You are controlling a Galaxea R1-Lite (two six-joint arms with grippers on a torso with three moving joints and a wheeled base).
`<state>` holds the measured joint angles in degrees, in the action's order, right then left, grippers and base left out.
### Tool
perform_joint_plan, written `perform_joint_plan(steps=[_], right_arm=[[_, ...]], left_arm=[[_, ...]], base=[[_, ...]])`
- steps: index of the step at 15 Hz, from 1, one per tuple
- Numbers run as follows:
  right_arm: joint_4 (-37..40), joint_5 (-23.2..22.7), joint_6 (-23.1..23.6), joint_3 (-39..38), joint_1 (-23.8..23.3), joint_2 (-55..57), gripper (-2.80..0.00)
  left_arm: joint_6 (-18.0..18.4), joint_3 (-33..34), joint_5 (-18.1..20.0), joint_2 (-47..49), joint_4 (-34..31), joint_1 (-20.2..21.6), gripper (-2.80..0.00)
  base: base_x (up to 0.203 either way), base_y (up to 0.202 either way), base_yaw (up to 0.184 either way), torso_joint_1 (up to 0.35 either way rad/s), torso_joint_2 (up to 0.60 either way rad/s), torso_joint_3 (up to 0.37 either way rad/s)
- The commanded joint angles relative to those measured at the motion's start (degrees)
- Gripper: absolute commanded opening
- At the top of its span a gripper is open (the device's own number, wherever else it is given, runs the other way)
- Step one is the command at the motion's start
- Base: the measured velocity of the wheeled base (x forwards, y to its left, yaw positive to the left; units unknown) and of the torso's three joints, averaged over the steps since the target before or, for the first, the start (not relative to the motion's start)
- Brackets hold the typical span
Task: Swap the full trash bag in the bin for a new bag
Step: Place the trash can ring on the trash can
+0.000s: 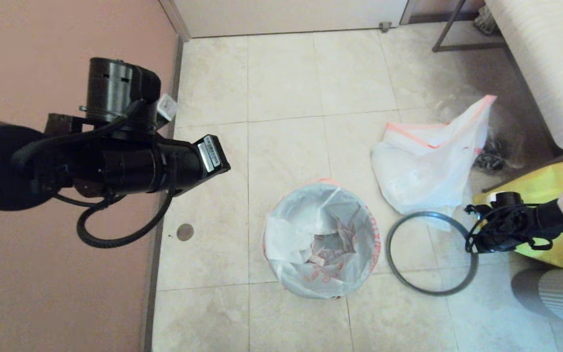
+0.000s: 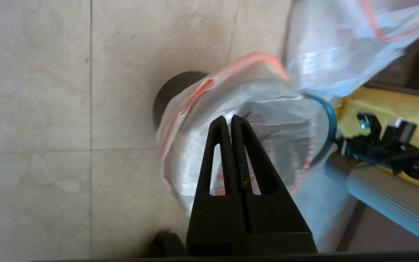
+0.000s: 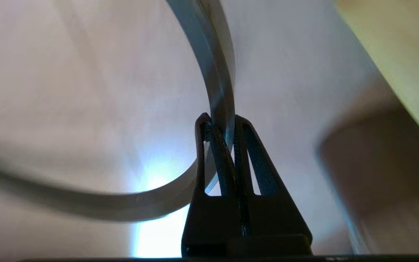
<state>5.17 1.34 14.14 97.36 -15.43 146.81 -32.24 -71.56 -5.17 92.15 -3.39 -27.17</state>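
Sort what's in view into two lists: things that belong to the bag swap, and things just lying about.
Job:
bin, lined with the new bag
grey ring, pinched by the right gripper
full trash bag, on the floor
left gripper, shut, raised to the left of the bin

Lying about:
yellow bag
floor drain cover

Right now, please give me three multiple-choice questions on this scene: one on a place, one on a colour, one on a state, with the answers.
1. Where does the grey ring lie?
A. on the bin's rim
B. on the floor beside the bin
C. on the full trash bag

2. What colour is the print on the new bag lining the bin?
A. blue
B. green
C. red

3. What is the right hand doing?
A. shut on the ring
B. open above the bin
C. holding the full bag

Answers: 1 B, the ring rests on tiles right of the bin. 2 C, red marks show inside. 3 A, its fingers pinch the band.
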Motion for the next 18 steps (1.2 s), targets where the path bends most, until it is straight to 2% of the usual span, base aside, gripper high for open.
perform_joint_plan(steps=[1, 4, 6, 8, 11, 15, 17, 18], right_arm=[[-0.26, 0.03, -0.12, -8.76, 0.15, -12.13, -2.80], [-2.57, 0.15, -0.44, -23.47, 0.13, -27.45, -2.80], [-3.26, 0.17, -0.54, -29.69, -0.20, -37.51, -2.80], [-2.58, 0.16, -0.60, -33.67, -0.56, -47.21, -2.80], [3.54, 0.18, -0.11, -35.03, -0.95, -59.88, -2.80], [12.44, -0.18, 3.26, -34.26, -2.28, -71.57, -2.80], [17.07, -1.62, 3.53, -31.39, -0.67, -71.43, -2.80], [17.88, -2.63, 2.94, -29.99, 1.92, -70.02, -2.80]], left_arm=[[-0.27, -0.24, 0.05, -3.39, -0.39, -0.28, -2.80], [-0.29, -0.95, 0.23, -6.50, -3.71, -2.54, -2.80], [-0.44, -3.00, 0.64, -6.91, -8.28, -4.07, -2.80], [-0.45, -3.72, 0.76, -8.72, -9.65, -4.20, -2.80], [-0.45, -3.86, 0.77, -10.75, -10.10, -5.48, -2.80], [-0.45, -4.82, 0.69, -12.34, -12.43, -6.75, -2.80], [-0.45, -4.69, 0.76, -12.47, -12.57, -7.00, -2.80], [-0.45, -4.55, 0.69, -12.61, -12.78, -7.63, -2.80]], base=[[0.000, 0.000, 0.000, 0.000, 0.00, 0.000], [0.000, 0.000, 0.000, 0.000, 0.00, 0.000], [0.000, 0.000, 0.000, 0.000, 0.00, 0.000], [0.000, 0.000, 0.000, 0.000, 0.00, 0.000], [0.000, 0.000, 0.000, 0.000, 0.00, 0.000], [0.000, 0.000, 0.000, 0.000, 0.00, 0.000], [0.000, 0.000, 0.000, 0.000, 0.00, 0.000], [0.000, 0.000, 0.000, 0.000, 0.00, 0.000]])
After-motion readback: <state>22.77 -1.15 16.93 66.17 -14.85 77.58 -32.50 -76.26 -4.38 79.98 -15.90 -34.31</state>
